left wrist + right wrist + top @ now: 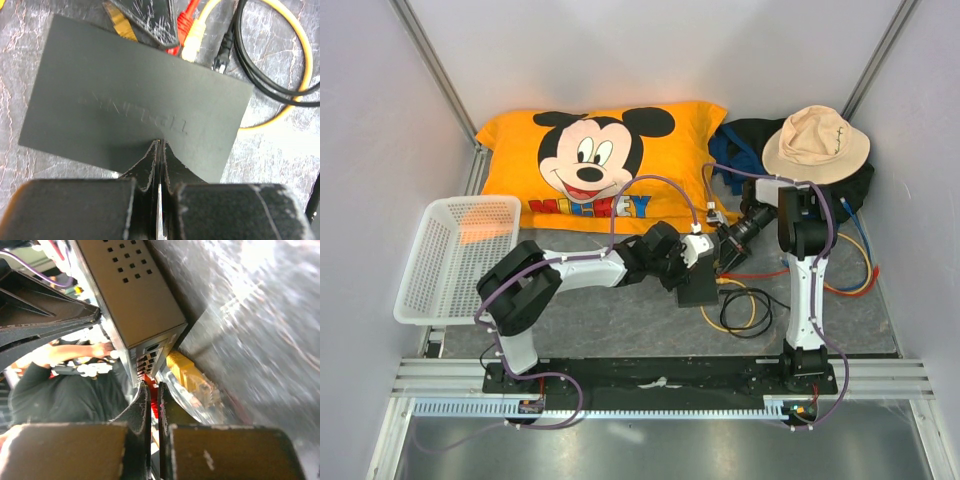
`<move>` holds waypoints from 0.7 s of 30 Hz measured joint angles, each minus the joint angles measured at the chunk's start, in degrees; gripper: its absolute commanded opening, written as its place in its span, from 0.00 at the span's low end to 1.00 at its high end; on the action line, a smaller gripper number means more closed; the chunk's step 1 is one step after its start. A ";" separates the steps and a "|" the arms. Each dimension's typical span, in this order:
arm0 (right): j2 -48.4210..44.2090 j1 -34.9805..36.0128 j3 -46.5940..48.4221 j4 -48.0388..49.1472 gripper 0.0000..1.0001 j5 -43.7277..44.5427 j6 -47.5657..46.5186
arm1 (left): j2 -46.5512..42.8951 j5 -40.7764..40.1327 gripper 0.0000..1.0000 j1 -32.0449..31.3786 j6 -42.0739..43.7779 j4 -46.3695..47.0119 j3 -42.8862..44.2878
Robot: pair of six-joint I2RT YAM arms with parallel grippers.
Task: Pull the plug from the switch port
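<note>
The switch (pixel 698 288) is a flat matte-black box (pixel 125 100) lying mid-table, its row of ports (pixel 150 357) facing the right arm. My left gripper (pixel 161 144) is shut, its tips resting on the switch's top face near the near edge (pixel 694 264). My right gripper (pixel 153 391) is shut on a red plug (pixel 155 402) right at the port row (pixel 725 260); whether the plug is still seated in the port is hidden. The red plug (pixel 186 17) also shows past the switch's far edge. A yellow plug (pixel 190 374) lies beside that edge.
Yellow and black cables (pixel 745 305) coil right of the switch, and an orange cable (pixel 850 285) loops further right. A white basket (pixel 455 255) stands at the left. At the back lie a Mickey pillow (pixel 600 165), a beige hat (pixel 815 143) and a dark bag (pixel 745 140).
</note>
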 measured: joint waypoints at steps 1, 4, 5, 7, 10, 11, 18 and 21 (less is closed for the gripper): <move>-0.04 -0.20 0.46 -0.17 0.00 0.57 -0.31 | 0.17 0.07 0.02 -0.09 0.00 0.20 0.09; 0.17 -0.33 2.14 -0.98 0.00 1.49 -2.78 | 0.83 0.24 0.02 -0.13 0.00 0.52 0.72; 0.37 -0.33 2.73 -1.38 0.00 1.73 -3.78 | 1.03 0.26 0.02 -0.13 0.00 0.52 0.98; 1.22 -0.31 3.87 -2.45 0.00 1.92 -4.96 | 1.18 0.26 0.02 -0.17 0.00 0.55 1.14; 3.41 -0.24 6.23 -4.94 0.00 2.01 -5.55 | 1.22 0.24 0.02 -0.20 0.02 0.52 1.20; 4.09 -0.22 7.02 -5.75 0.00 2.14 -5.70 | 1.25 0.24 0.02 -0.20 0.02 0.50 1.27; 5.09 -0.11 8.85 -6.51 0.00 2.29 -5.33 | 1.60 0.22 0.02 -0.17 0.42 0.04 1.90; 4.87 -0.63 6.88 -5.75 0.00 -0.28 -4.37 | 1.14 0.22 0.05 0.04 1.25 -1.95 2.45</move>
